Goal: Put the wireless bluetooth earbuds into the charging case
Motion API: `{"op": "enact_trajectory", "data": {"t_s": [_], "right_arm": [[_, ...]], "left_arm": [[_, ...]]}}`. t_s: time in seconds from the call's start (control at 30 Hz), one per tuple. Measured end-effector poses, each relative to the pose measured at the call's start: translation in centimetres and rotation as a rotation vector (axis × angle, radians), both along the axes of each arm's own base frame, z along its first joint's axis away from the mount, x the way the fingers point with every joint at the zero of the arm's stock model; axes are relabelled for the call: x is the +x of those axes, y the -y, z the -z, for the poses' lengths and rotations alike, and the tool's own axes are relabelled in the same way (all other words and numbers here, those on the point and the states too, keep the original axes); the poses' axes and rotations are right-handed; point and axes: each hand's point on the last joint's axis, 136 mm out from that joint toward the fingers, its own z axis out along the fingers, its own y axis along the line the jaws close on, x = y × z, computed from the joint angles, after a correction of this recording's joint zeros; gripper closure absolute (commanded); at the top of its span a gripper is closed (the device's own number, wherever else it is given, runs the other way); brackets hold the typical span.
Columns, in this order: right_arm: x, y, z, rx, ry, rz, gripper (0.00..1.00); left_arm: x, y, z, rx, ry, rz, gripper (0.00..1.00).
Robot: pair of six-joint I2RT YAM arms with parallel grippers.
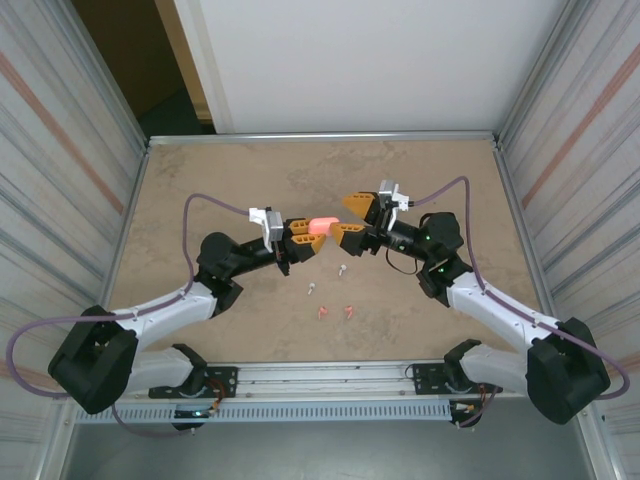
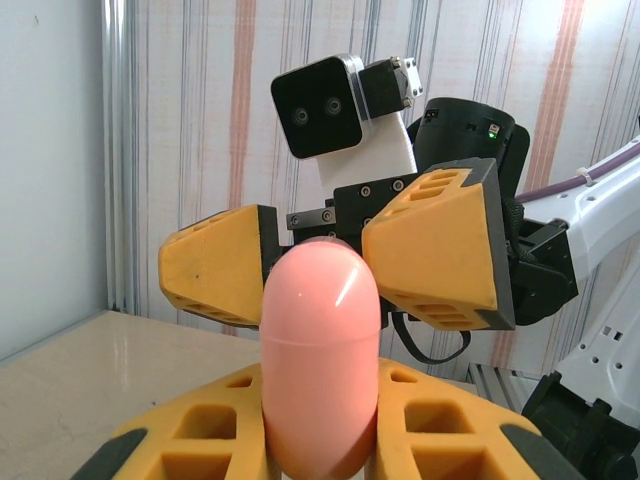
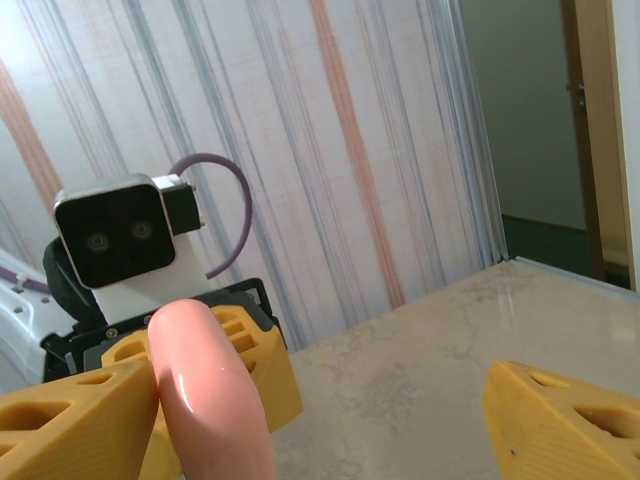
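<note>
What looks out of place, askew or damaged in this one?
Nothing stands out. The left fingers grip the closed pink case in the air; the right fingers stand open around its tip. Two white earbuds and two red earbuds lie loose on the table, not yet inserted.

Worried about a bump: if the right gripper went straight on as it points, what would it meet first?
Likely the glossy coral-pink pebble-shaped charging case held by the left gripper; it sits right ahead of the right gripper's open fingers.
</note>
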Motion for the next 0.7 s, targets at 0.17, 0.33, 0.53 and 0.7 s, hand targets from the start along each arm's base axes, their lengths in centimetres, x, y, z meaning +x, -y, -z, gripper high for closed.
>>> {"op": "enact_trajectory", "data": {"t_s": [0.17,0.33,0.53,0.7], "right_arm": [[0.2,-0.2,-0.1,-0.003,0.003,-0.002,0.18],[0.5,-0.5,-0.3,-0.006,0.009,-0.011,0.19],[1.3,-0.5,-1.4,0.002,0.031,-0.002,0.19],[2.4,-0.3,-1.5,0.000,0.035,0.024,0.19]], "left_arm": [[0.0,0.0,0.1,0.000,-0.003,0.000,1.00],[0.2,0.0,0.2,-0.003,-0.018,0.003,1.00],[0.1,0.1,0.2,-0.003,-0.027,0.009,1.00],[-0.5,0.2,0.0,-0.005,-0.008,0.040,1.00]]}}
